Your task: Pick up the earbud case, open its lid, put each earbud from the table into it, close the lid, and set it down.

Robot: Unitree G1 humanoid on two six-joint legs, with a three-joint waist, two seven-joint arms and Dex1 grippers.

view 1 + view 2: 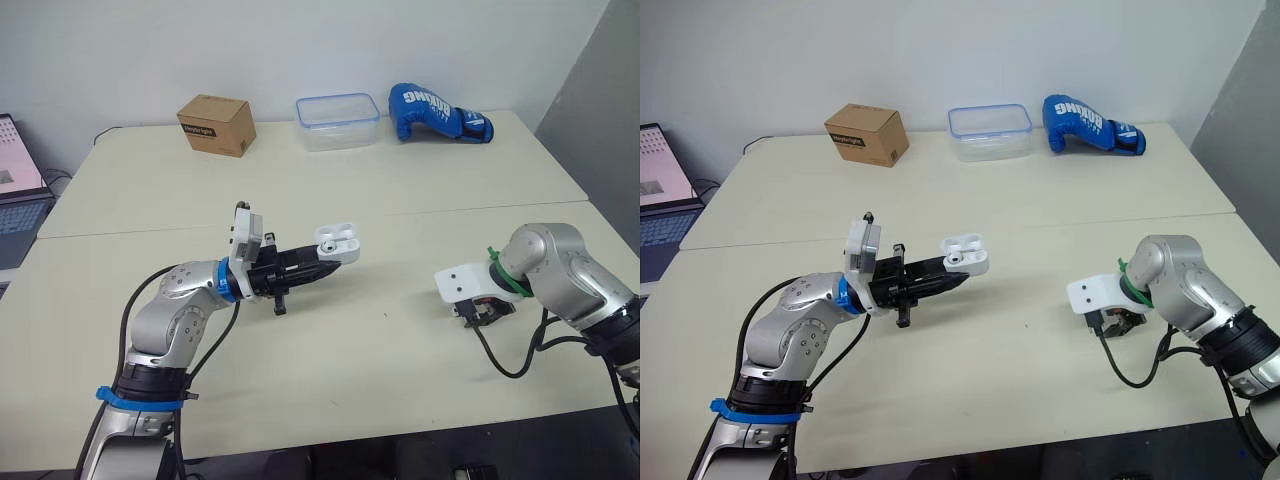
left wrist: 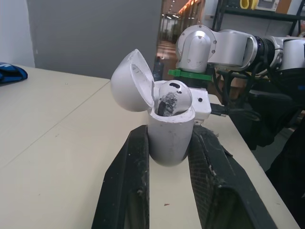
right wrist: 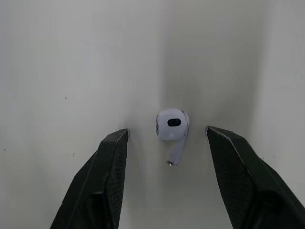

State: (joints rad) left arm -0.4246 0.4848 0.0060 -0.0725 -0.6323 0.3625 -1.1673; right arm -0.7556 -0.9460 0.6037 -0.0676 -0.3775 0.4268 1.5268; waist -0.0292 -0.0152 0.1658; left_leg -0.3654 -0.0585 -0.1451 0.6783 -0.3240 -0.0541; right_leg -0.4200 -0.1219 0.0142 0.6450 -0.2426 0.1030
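Halfway through loading: the left gripper [image 1: 312, 270] clamps the earbud case [image 2: 170, 138] above the table [image 3: 71, 57], lid [image 2: 131, 81] flipped open, with a seated earbud [image 2: 172, 95] inside. The right gripper [image 3: 167, 130] hangs spread open, straddling the second earbud [image 3: 172, 124] lying on the table, so I'd say the next move is a clean pinch on it. Can't make out the empty slot behind the seated earbud.

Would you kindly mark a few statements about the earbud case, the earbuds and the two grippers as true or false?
1. The left gripper holds the earbud case with its lid open. True.
2. The case is empty. False: the first earbud sits in it.
3. The right gripper is shut on an earbud. False: it is open, its fingers on either side of the second earbud, which lies on the table.
4. The boxing glove lies inside the plastic container. False: it lies beside it.
5. A cardboard box stands at the table's far side. True.
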